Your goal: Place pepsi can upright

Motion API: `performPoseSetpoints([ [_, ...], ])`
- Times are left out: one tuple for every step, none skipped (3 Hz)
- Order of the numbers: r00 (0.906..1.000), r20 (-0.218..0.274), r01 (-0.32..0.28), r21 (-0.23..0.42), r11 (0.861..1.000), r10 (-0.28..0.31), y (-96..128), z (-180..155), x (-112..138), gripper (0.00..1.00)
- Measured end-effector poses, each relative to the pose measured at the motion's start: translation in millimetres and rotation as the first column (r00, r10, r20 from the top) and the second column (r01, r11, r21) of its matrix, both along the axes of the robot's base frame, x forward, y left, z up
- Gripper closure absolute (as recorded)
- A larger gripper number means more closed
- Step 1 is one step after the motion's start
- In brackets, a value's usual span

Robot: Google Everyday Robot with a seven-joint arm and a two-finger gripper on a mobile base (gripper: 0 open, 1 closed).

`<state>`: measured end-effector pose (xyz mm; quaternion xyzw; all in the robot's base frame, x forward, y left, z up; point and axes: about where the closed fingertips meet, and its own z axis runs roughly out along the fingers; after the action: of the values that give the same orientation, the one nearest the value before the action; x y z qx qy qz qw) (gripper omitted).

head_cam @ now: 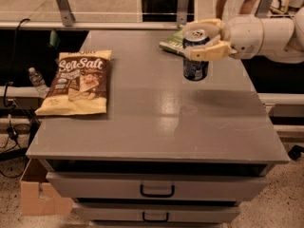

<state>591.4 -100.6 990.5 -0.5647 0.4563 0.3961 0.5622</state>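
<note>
The pepsi can is dark blue with a silver pull-tab top and hangs upright over the right rear of the grey table. My gripper reaches in from the right, with one cream finger in front of the can's upper part and the other behind it. The fingers are closed around the can near its top. The can's base hangs clear of the tabletop.
A Sea Salt chip bag lies flat on the table's left side. A green packet lies behind the can at the rear. Drawers are below the front edge. A cardboard box and a water bottle are at the left.
</note>
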Motion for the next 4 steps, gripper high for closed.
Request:
performPoseSetpoints([
  [0.9991, -0.041, -0.002, 0.056, 0.998, 0.004, -8, -21, 2, 1.0],
  [0.9974, -0.07, -0.014, 0.076, 0.997, 0.019, -15, -35, 5, 0.84],
  [0.9961, -0.084, -0.018, 0.082, 0.996, 0.025, -22, -42, 9, 0.61],
  [0.995, -0.095, -0.02, 0.083, 0.996, 0.028, -24, -47, 12, 0.38],
])
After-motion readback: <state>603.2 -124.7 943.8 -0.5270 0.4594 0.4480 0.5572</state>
